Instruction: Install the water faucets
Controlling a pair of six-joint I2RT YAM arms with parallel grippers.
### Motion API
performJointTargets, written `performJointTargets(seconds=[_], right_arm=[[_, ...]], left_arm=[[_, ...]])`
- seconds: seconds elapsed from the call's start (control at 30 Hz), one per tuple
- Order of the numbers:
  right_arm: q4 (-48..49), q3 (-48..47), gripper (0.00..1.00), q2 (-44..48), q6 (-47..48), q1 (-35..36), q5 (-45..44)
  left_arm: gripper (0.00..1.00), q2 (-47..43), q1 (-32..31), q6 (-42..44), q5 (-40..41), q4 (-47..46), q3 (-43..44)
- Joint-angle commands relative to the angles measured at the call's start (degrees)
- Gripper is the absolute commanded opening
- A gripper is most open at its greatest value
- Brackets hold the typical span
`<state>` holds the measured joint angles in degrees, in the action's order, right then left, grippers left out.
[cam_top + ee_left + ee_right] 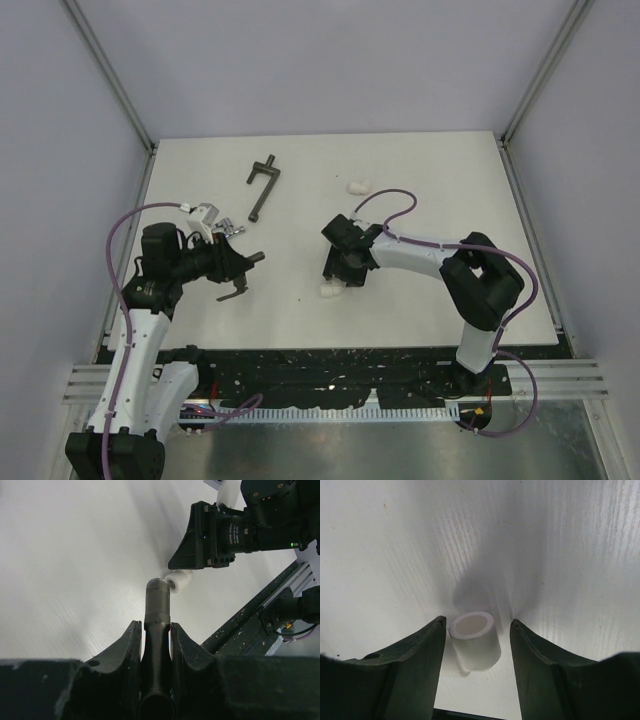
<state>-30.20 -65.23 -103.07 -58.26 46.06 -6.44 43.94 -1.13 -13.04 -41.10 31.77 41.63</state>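
Dark grey-bronze faucet [157,607], white elbow fitting [476,642]

table [430,200]: white | lying on it: dark T-handled bar [263,185]; far white fitting [357,185]; near white fitting [327,290]; silver faucet [224,228]

Elbow fitting [475,642] within right claw [477,620], faucet [158,607] leftward (T-bar [263,186] behind)

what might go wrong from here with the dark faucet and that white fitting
1. The white fitting sits off-centre between the right fingers, nearer one of them, so a squeeze may shove or tip it instead of gripping it squarely.
2. The left fingers pinch the dark faucet by its body with the threaded end sticking well out; pushing it into a fitting could make it pivot or slip in the grip.
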Motion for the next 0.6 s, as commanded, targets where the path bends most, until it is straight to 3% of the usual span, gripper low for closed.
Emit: performJointTargets(seconds=[0.0,0.33,0.53,0.57], right_arm=[[1.0,-0.5,0.60,0.7,-0.1,0.5,-0.3],[1.3,-0.2,0.56,-0.4,-0.9,1.0,1.8],[2.8,0.7,0.36,-1.4,-0.4,1.2,2.0],[3.5,1.0,0.28,-1.3,0.1,1.0,1.9]], left_arm=[[0.00,-0.8,-0.3,-0.1,-0.6,-1.3,0.4],[0.00,-0.7,-0.3,-0.1,-0.7,-1.4,0.4],[0.00,-0.4,-0.3,-0.3,-1.3,-1.4,0.3],[0.00,-0.5,-0.3,-0.6,-1.7,-1.9,0.2]])
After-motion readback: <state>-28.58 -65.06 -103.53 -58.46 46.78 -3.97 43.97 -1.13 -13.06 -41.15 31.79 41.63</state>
